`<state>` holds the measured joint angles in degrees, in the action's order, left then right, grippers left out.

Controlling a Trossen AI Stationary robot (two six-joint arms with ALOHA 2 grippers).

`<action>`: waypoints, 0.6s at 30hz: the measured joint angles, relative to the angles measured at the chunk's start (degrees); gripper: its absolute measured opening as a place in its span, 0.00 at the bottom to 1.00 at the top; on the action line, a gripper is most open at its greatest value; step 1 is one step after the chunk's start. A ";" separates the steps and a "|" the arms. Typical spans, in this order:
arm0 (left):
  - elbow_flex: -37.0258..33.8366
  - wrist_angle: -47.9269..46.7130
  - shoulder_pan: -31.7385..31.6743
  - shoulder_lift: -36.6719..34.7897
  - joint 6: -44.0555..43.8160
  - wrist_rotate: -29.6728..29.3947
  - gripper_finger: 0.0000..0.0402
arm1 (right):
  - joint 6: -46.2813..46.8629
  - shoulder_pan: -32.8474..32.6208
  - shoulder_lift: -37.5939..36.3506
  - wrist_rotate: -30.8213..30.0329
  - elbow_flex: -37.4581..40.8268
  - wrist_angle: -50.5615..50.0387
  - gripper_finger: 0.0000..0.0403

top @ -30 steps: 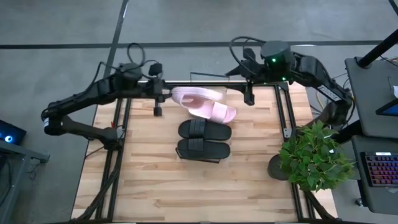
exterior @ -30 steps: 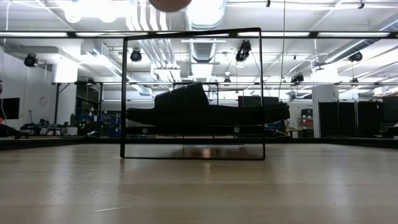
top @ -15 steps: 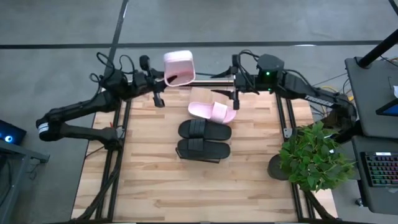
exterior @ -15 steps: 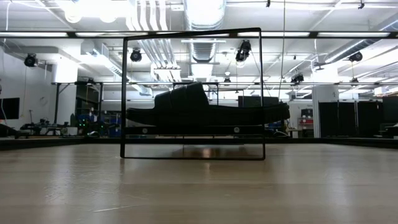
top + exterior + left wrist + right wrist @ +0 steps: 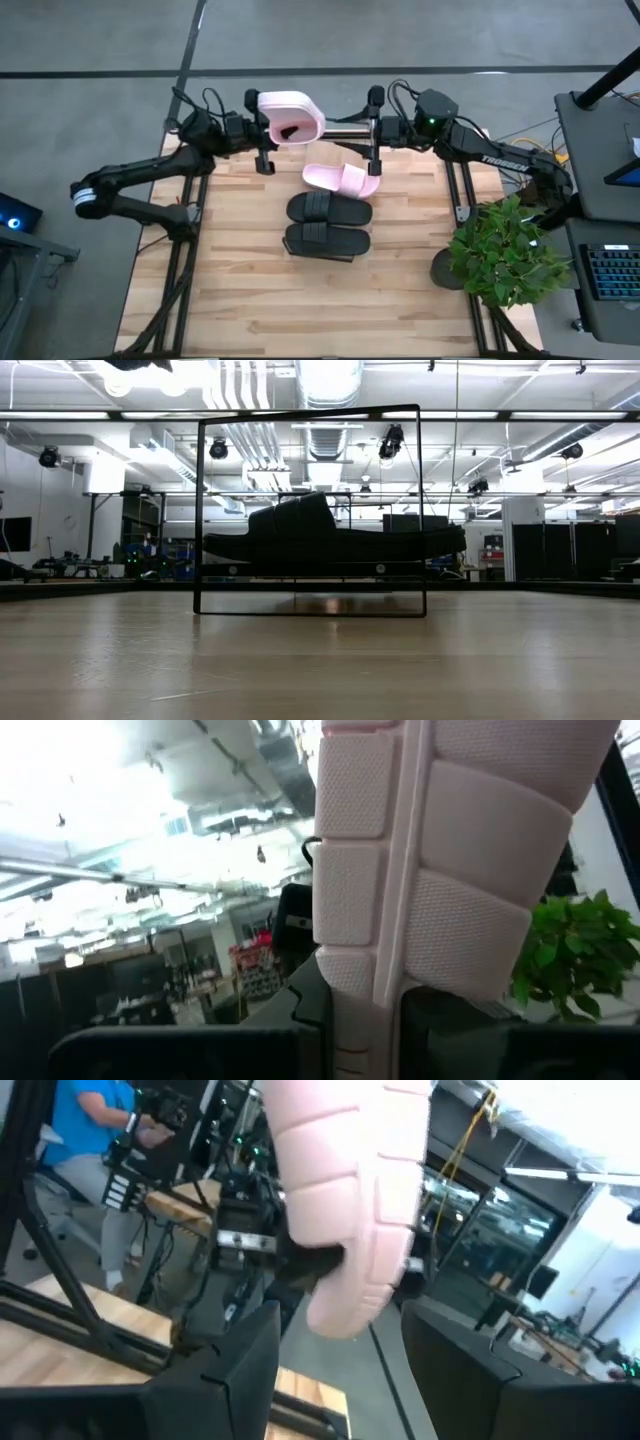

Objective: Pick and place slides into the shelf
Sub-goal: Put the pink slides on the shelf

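A pale pink slide [image 5: 290, 115] hangs in the air near the top centre of the high view, over the far edge of the worktop [image 5: 250, 290]. The left end effector [image 5: 262, 140] is clamped on its edge; in the left wrist view the textured sole [image 5: 430, 870] rises from between the dark fingers [image 5: 300, 1020]. The right end effector [image 5: 372, 128] sits just right of that slide, its fingers partly open and holding nothing; in the right wrist view the pink slide [image 5: 350, 1200] shows ahead of them, apart from the fingers.

The second pink slide [image 5: 342, 180] lies on the worktop below and between the two end effectors. Just below it in the frame, two black slides [image 5: 328, 224] lie side by side, touching.

In the low view the shelf [image 5: 310, 510] appears as a thin black wire frame at centre, a dark slide silhouette [image 5: 330, 540] within its outline.

A potted plant [image 5: 505, 250] stands at the worktop's right edge.
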<state>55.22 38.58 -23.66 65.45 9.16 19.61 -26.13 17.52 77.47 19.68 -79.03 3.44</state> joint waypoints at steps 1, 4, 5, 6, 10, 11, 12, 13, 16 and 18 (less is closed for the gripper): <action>0.02 1.60 0.01 0.78 -0.26 0.11 0.08 | -0.10 -0.02 0.13 0.23 -0.04 0.80 0.50; 0.02 6.62 -0.02 3.30 -1.89 2.46 0.08 | -0.30 0.48 0.18 0.23 -0.08 2.31 0.50; 0.02 7.53 -0.02 3.99 -2.32 3.07 0.08 | -0.30 0.69 0.18 0.28 -0.07 2.44 0.50; 0.02 8.43 -0.02 4.64 -2.51 3.37 0.08 | -0.30 0.97 0.23 0.64 -0.06 2.59 0.50; 0.88 9.88 -0.05 7.03 -2.39 4.18 0.08 | 0.42 1.69 0.29 2.64 -0.06 2.73 0.50; 1.17 10.66 -0.09 7.62 -2.40 4.16 0.08 | 0.40 1.69 0.29 2.79 -0.06 2.73 0.50; 1.36 10.99 -0.11 8.04 -2.41 4.12 0.08 | 0.32 1.78 0.29 2.81 -0.06 2.73 0.50; 1.59 11.35 -0.11 8.56 -2.39 4.15 0.08 | 0.19 1.75 0.29 2.94 -0.06 2.73 0.50; 3.02 12.89 -0.13 10.20 -2.44 4.27 0.08 | 0.20 1.78 0.31 3.17 -0.06 2.73 0.50; 4.03 13.45 -0.12 11.26 -2.72 4.68 0.08 | 0.13 1.94 0.31 3.16 -0.06 2.48 0.50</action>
<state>59.25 52.02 -23.78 76.71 6.44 24.29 -26.00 19.46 77.78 22.85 -79.09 5.92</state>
